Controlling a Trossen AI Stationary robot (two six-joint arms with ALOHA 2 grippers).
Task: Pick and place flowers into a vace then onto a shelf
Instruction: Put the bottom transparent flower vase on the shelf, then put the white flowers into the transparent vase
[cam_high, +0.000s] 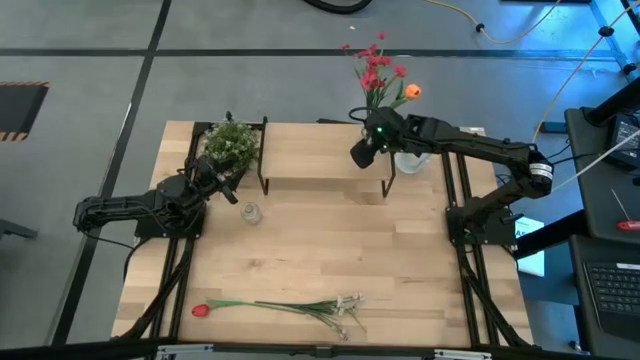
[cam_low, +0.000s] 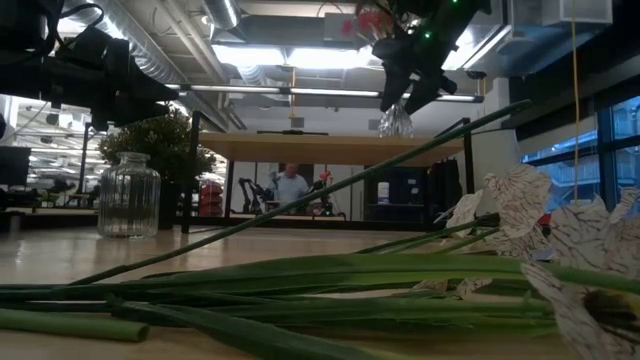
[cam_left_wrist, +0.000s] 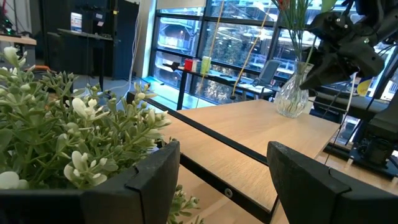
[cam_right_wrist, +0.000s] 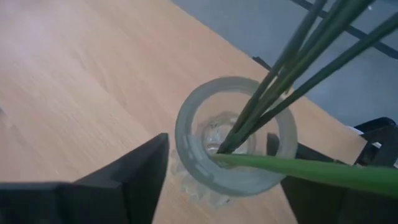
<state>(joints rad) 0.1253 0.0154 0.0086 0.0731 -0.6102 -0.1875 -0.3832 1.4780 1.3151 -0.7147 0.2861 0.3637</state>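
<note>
A clear glass vase (cam_right_wrist: 233, 134) stands by its base on the right end of the light-wood shelf (cam_high: 320, 150). It holds several green stems, with red blossoms (cam_high: 375, 68) and an orange tulip (cam_high: 412, 92) above it. My right gripper (cam_right_wrist: 216, 142) comes slanting down from above and is open, one finger on each side of the vase's neck, with a narrow gap showing. On the table's near edge lie a red tulip (cam_high: 200, 310) and a white-blossom sprig (cam_high: 345, 308). My left gripper (cam_high: 225, 185) waits open beside the potted plant (cam_high: 230, 142).
A small ribbed glass jar (cam_high: 250, 213) stands on the table in front of the shelf's left legs. The bushy potted plant sits at the shelf's left end. Between the shelf and the lying flowers is bare tabletop (cam_high: 330, 250). A person shows far back in the room (cam_low: 291, 185).
</note>
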